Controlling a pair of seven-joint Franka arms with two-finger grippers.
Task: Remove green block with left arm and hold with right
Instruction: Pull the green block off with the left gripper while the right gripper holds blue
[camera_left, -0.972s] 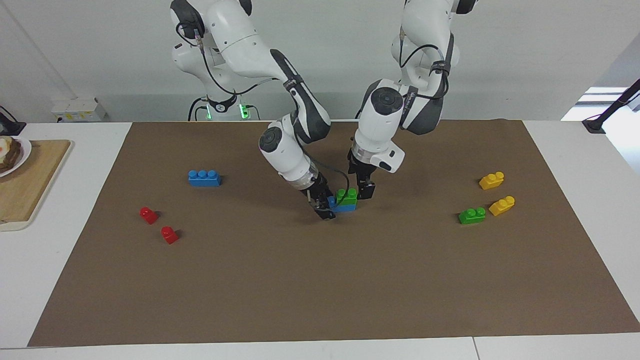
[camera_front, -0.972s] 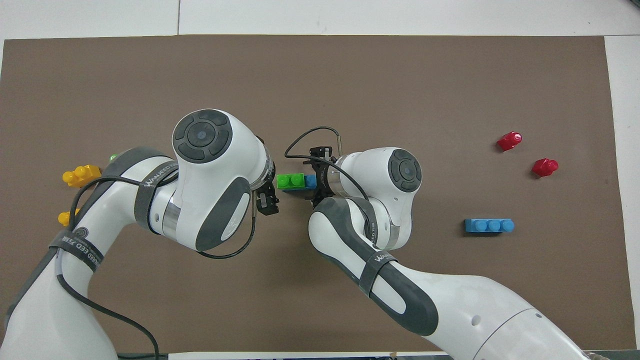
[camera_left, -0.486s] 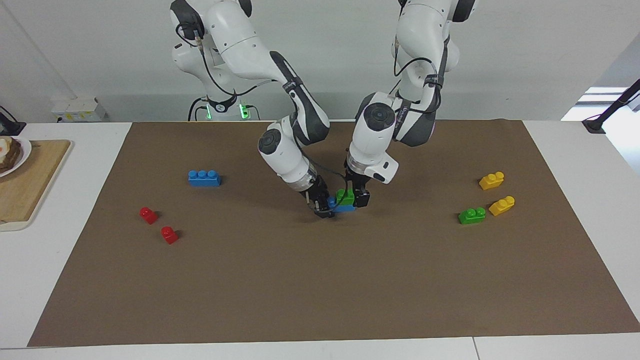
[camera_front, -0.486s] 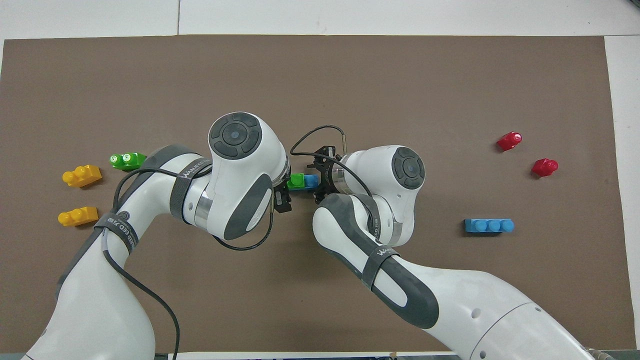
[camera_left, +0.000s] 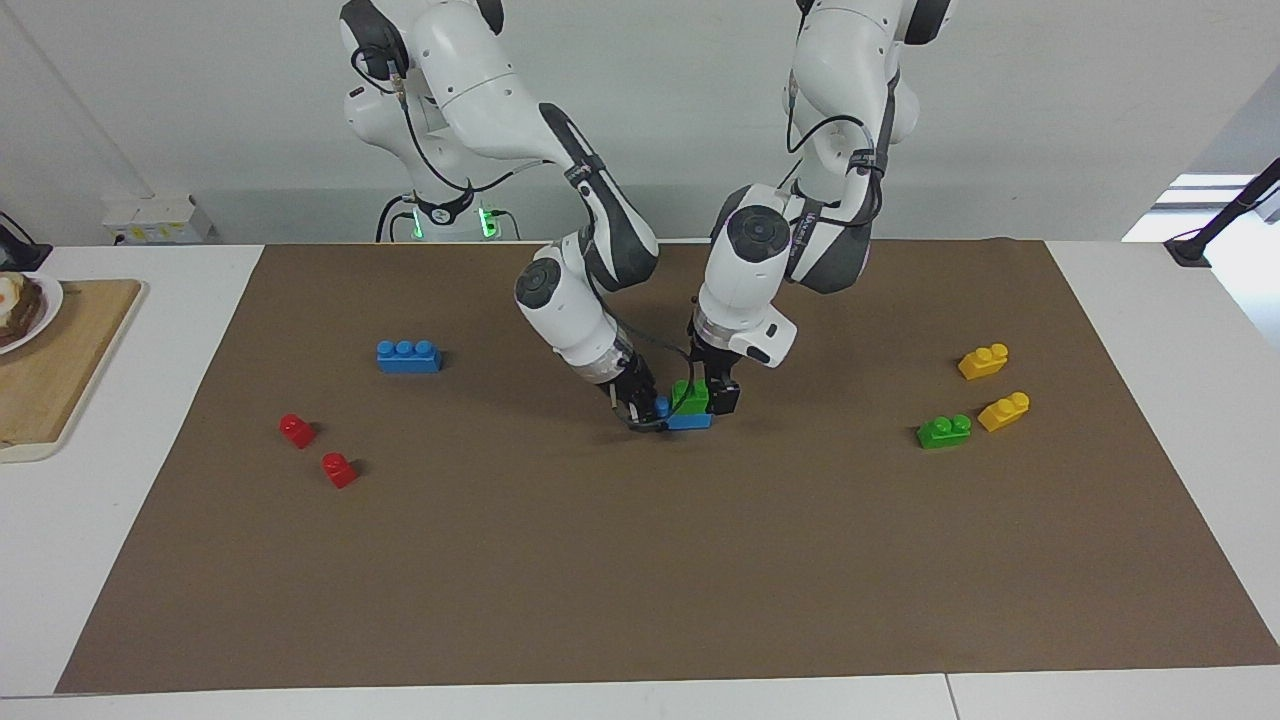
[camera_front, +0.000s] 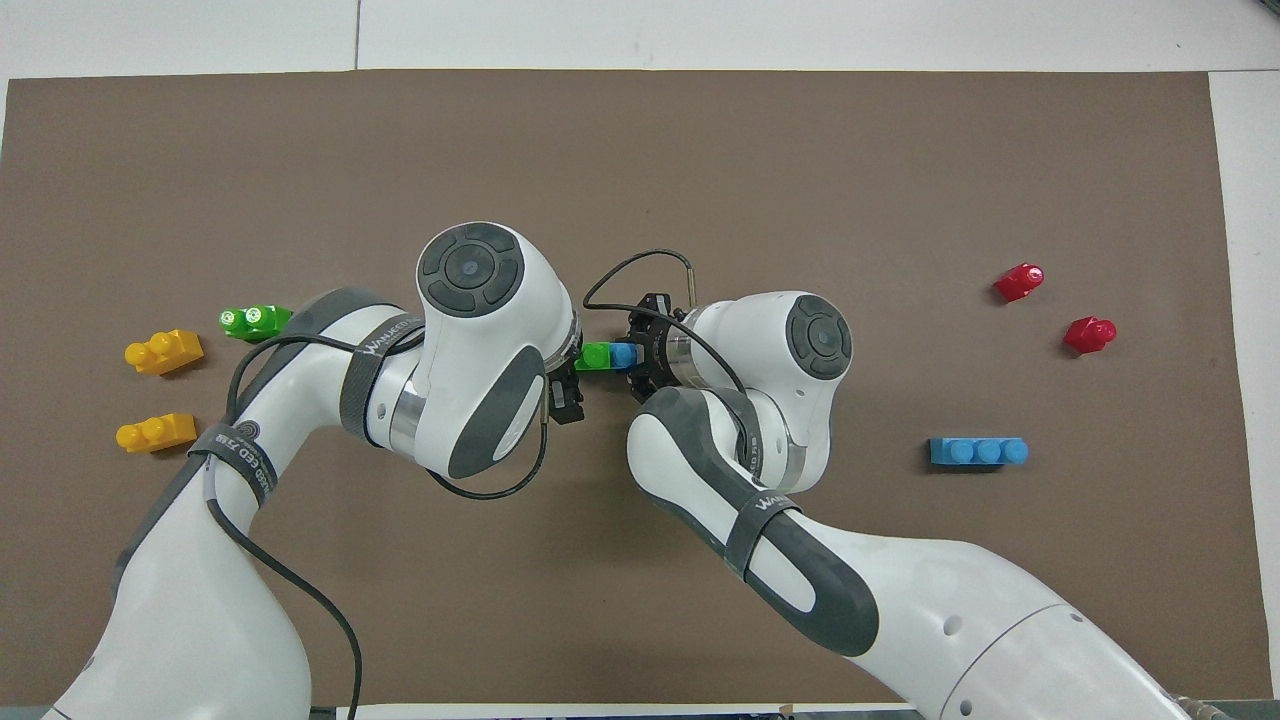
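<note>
While right pincer (camera_left: 645, 412) clamps blue brick (camera_left: 690, 420), open left pincer (camera_left: 718, 392) straddles green block (camera_left: 692, 396).

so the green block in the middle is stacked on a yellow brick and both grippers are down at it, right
Not quite: the green block sits on a blue brick, not a yellow one, as the facing view shows. The left gripper and right gripper are both down at it.
</note>
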